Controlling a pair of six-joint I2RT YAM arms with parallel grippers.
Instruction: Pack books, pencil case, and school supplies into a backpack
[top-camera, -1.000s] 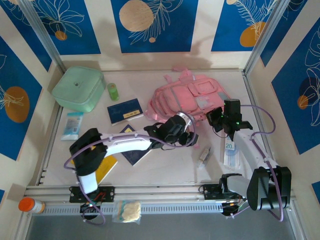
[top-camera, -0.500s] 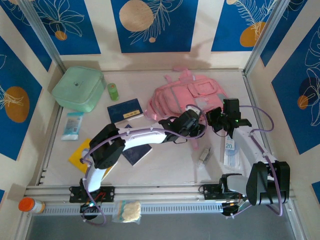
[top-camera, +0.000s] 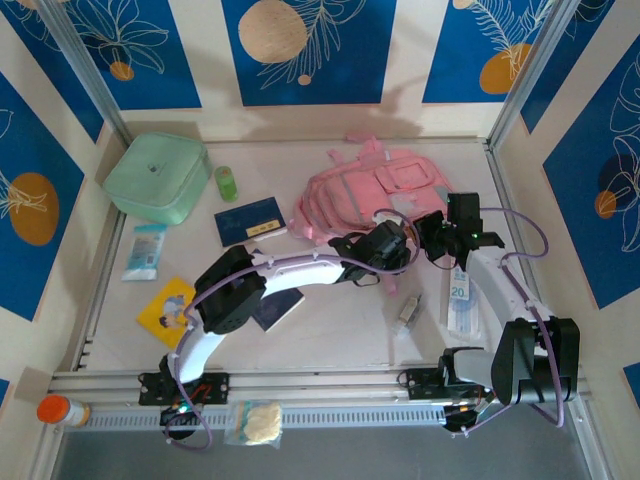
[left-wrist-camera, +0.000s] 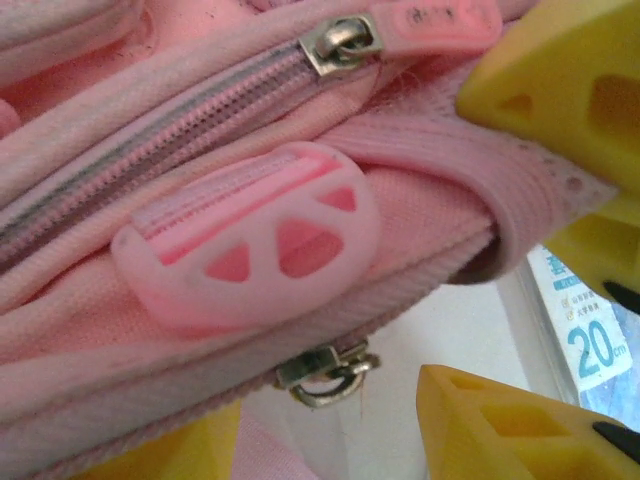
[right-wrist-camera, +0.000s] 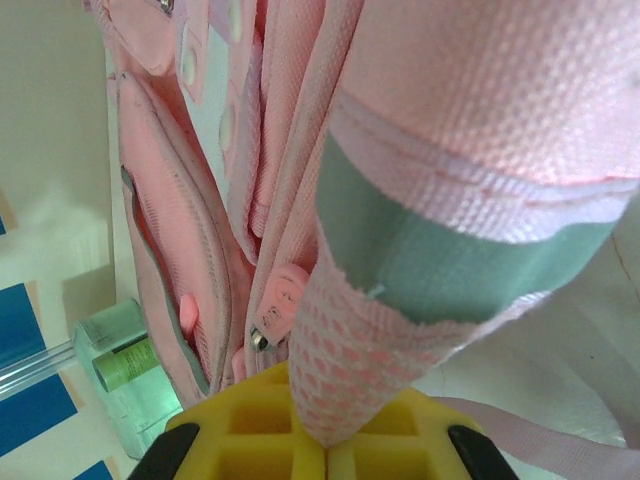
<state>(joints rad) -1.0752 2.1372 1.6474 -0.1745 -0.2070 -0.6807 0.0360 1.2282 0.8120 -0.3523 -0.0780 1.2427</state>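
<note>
The pink backpack (top-camera: 375, 190) lies at the back right. My left gripper (top-camera: 393, 247) sits at its near edge, open, with its yellow fingers (left-wrist-camera: 490, 425) on either side of a pink band. My right gripper (right-wrist-camera: 325, 440) is shut on a pink mesh strap of the backpack (right-wrist-camera: 400, 200), lifting it. One navy book (top-camera: 250, 220) lies at centre left. A second navy book (top-camera: 278, 308) is partly under my left arm. The yellow book (top-camera: 165, 312) is near left. A clear-grey piece (top-camera: 407, 312) and a white-blue packet (top-camera: 462, 305) lie near right. The pencil case is out of view.
A mint-green lidded box (top-camera: 157, 177) and a small green bottle (top-camera: 226, 182) stand at the back left. A teal packet (top-camera: 147, 250) lies by the left wall. Patterned walls close in three sides.
My left arm has reached further right, to the backpack's near-right edge, and its jaws have narrowed. The yellow book is now uncovered. The right gripper has kept its hold.
</note>
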